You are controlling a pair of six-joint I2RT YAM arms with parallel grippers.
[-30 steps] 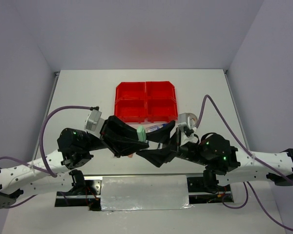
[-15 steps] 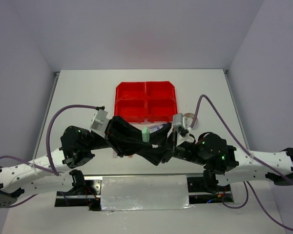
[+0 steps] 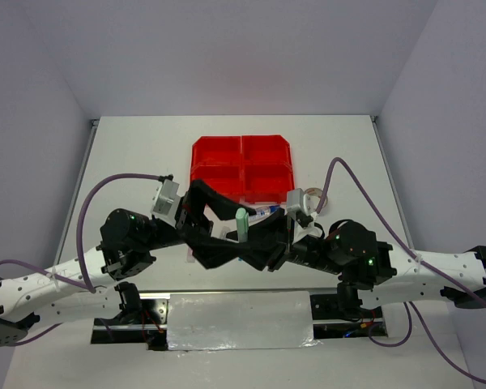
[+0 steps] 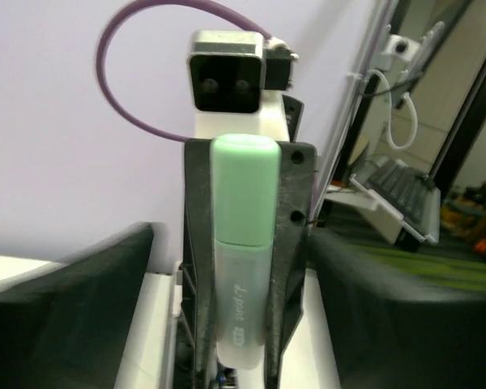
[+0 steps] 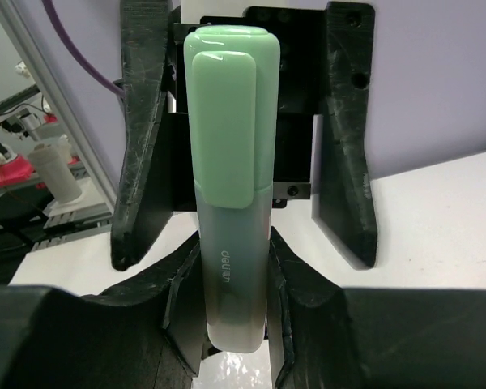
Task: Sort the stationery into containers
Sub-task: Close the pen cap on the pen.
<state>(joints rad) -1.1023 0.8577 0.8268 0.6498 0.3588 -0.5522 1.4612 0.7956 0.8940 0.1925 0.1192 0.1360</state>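
The right gripper (image 5: 233, 296) is pinched tight on the lower, translucent barrel of the one green highlighter (image 5: 227, 121), holding it upright, cap up. Around it the left gripper (image 5: 243, 247) stands wide, its two fingers well clear on either side (touching nothing). That makes two grippers, one highlighter, and four red bins (image 3: 241, 166) in a two-by-two block; the highlighter hangs over the table (image 3: 130, 162) just on the near side of them. A second ago the left had it clamped and the right stood open — now swapped. The barrel reads "deli"; the other side carries script, seemingly "d-point".
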